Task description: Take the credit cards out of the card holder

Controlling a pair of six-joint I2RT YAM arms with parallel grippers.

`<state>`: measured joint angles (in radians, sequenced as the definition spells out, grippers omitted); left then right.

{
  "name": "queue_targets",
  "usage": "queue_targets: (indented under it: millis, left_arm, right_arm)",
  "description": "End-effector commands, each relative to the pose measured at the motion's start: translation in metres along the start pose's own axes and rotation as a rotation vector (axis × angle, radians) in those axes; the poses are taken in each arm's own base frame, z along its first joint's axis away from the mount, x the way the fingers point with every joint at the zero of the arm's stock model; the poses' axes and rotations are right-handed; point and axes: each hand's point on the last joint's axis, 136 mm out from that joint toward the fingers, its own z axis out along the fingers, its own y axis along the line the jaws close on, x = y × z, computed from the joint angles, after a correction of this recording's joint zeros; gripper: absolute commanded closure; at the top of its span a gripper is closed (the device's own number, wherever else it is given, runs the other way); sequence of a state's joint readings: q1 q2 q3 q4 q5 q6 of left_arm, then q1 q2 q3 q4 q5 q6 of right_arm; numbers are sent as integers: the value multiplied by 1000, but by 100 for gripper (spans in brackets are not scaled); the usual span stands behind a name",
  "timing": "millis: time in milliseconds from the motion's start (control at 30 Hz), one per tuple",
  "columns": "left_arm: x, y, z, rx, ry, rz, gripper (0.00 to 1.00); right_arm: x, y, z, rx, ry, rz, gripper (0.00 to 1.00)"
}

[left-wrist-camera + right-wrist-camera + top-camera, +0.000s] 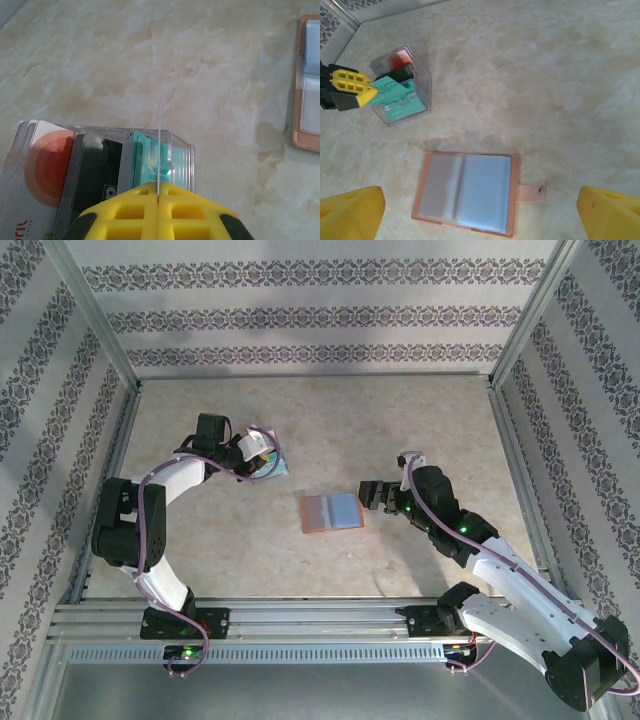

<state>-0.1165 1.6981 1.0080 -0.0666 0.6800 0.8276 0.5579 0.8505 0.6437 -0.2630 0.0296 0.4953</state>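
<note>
The left claw (158, 190) is clenching a thin teal card (390, 89) edge-on between its yellow fingertips, directly over a clear box (422, 87) of stacked cards (45, 170), while the right claw (371, 496) is hanging released, jaws wide, with the open card holder (467, 192) lying flat just ahead of it.

**Fig. Layout of the table (420, 430), viewed from behind the two arms.**
The card holder (333, 511) lies opened flat near the table's middle, inner leaves up. Behind it and to the left, well apart, stands a box (426, 95) with card stacks (95, 185) side by side inside it. The left gripper (158, 200) is at the box's left side, and the card (390, 89) between its fingertips (edge-on from the wrist) reaches over the stacks. The right gripper (372, 496) is just right of the card holder.
</note>
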Motion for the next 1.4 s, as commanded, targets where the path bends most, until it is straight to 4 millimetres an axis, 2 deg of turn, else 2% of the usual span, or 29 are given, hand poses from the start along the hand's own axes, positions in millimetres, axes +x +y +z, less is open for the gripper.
queue_targets:
  millis: [0, 367, 700, 1000, 1133, 1367]
  left_arm:
    - [-1, 5, 0, 18, -11, 12, 100]
    - [1, 8, 5, 26, -4, -3, 100]
    - [12, 3, 13, 63, 17, -35, 100]
    - [11, 5, 13, 54, 14, -49, 88]
    - [7, 7, 11, 43, 7, -50, 77]
    - [-6, 11, 4, 18, -24, -46, 76]
  right_arm:
    - [-5, -5, -3, 20, -17, 14, 2]
    - [-4, -5, -3, 21, -16, 15, 2]
    - [-4, -6, -2, 21, -13, 15, 2]
    - [-2, -7, 1, 22, -7, 19, 2]
    - [-3, -6, 2, 20, -6, 18, 2]
    - [-3, -6, 2, 21, -6, 17, 2]
